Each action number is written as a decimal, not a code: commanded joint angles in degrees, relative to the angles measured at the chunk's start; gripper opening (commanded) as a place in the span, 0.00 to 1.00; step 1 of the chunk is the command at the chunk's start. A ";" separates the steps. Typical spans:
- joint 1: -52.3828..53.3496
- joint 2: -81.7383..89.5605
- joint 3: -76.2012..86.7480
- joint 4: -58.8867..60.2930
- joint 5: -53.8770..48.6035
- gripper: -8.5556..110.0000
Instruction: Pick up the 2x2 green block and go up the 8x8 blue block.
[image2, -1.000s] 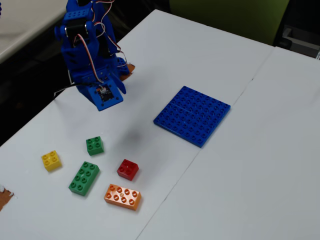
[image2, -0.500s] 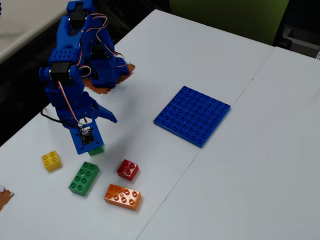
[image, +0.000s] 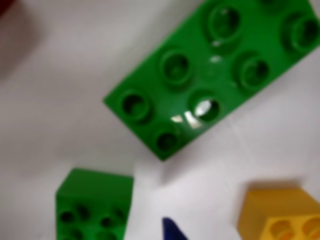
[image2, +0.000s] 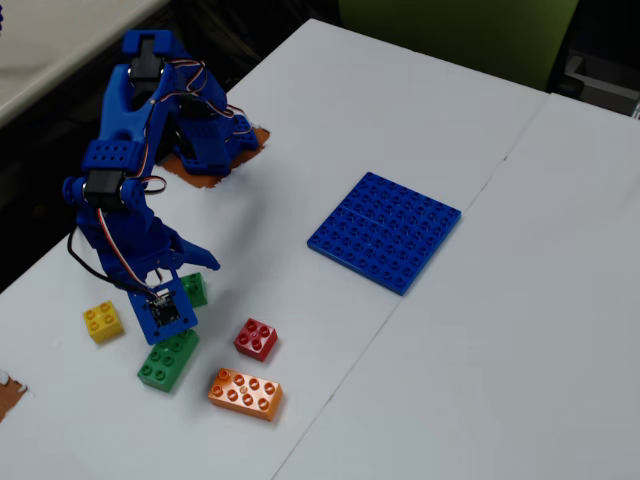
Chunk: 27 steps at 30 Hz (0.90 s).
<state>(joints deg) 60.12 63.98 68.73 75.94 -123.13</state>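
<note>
Blue arm (image2: 135, 150) folded forward and bent downward from its base, wrist low over the surface, gripper (image2: 178, 292) pointing down, one blue fingertip (image: 172, 230) showing at bottom edge of wrist view, fingers' opening not clear in either view

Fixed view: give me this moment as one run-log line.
phase: approach | hand: low over bricks, state unclear | 2x2 green block: on table, ungrasped | 8x8 blue block: bare
</note>
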 joint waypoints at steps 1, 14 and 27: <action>0.09 -0.35 -2.81 0.44 0.09 0.40; -3.52 -1.32 0.09 0.26 4.31 0.34; -5.36 -0.70 2.90 -2.29 6.24 0.22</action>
<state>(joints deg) 55.72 61.61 71.63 74.18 -117.42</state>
